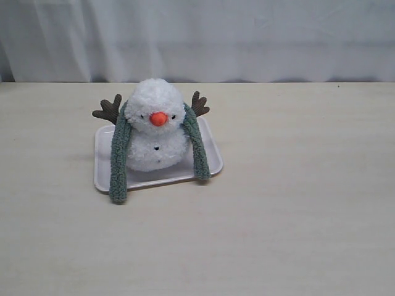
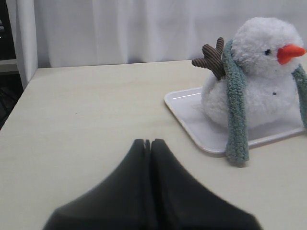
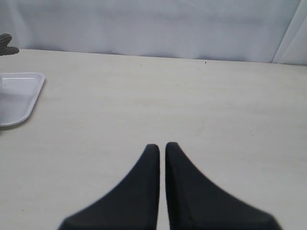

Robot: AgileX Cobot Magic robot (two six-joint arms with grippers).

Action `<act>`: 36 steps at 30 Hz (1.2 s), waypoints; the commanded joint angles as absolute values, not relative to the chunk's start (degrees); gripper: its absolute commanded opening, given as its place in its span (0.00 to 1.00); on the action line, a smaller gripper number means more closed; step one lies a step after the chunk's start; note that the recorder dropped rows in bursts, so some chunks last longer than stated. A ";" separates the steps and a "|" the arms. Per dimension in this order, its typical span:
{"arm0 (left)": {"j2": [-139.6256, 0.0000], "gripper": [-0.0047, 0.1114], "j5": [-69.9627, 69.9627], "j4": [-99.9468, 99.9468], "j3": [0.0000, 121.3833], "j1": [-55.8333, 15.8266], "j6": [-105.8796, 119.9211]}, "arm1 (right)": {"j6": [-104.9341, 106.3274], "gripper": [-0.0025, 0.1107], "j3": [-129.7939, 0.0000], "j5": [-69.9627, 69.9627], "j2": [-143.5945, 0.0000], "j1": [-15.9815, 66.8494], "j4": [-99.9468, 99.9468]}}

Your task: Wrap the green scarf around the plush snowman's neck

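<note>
The plush snowman (image 1: 155, 137) sits upright on a white tray (image 1: 102, 176), facing the front. The green scarf (image 1: 118, 159) is draped behind its neck, and both ends hang down in front, one on each side of the body. The longer end reaches over the tray's front edge onto the table. In the left wrist view the snowman (image 2: 261, 79) and scarf (image 2: 236, 112) lie ahead and to one side of my left gripper (image 2: 147, 142), which is shut and empty. My right gripper (image 3: 162, 146) hangs over bare table, jaws together on nothing. Neither gripper shows in the exterior view.
The beige table (image 1: 290, 185) runs back to a white curtain (image 1: 247, 37). In the right wrist view only a corner of the tray (image 3: 17, 93) and one brown twig arm (image 3: 5, 46) show at the picture's edge.
</note>
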State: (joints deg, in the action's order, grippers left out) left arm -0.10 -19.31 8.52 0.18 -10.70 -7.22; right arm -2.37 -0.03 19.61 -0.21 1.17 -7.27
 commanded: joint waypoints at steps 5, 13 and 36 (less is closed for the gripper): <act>0.00 0.04 -18.49 8.35 0.00 -10.67 -7.26 | -5.84 0.06 0.00 19.16 0.00 0.80 -7.12; 0.00 0.04 -18.52 8.35 0.00 -10.67 -7.26 | -6.86 0.06 0.00 19.16 0.00 0.80 -7.12; 0.00 0.04 -18.52 8.35 0.00 -10.67 -7.26 | -6.68 0.06 0.00 19.77 0.00 -2.55 -7.00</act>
